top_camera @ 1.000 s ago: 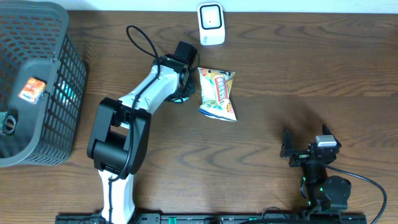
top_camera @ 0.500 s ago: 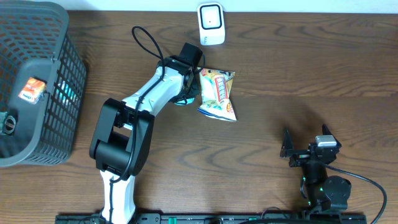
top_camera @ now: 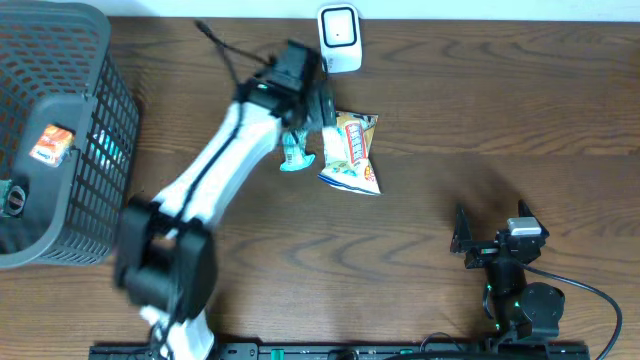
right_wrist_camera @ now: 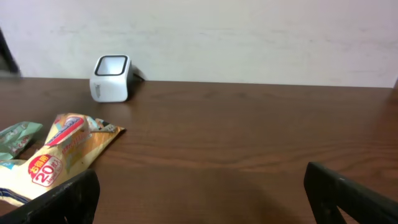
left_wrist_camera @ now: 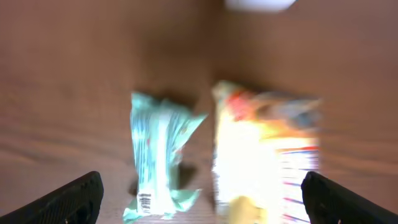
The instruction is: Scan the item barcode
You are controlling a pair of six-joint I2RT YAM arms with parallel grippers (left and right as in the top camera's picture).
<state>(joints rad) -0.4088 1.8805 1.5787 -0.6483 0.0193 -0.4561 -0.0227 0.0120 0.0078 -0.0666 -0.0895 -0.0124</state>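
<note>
The left gripper [left_wrist_camera: 202,208] has its fingers spread wide, touching neither item. The teal packet [left_wrist_camera: 158,158] lies just ahead toward its left finger, a yellow snack bag [left_wrist_camera: 267,155] lies alongside toward the right finger, and the white scanner [top_camera: 339,38] sits beyond both. The right gripper [right_wrist_camera: 199,205] is likewise spread, well apart from them.

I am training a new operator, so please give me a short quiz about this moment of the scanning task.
1. True or false: the left gripper holds the teal packet.
2. What lies next to the teal packet? A) a bottle B) the yellow snack bag C) a cup
3. Fill in: the mesh basket stands on the robot's ___ side.
Key: 1 false, its jaws stand open; 2 B; 3 left.
</note>
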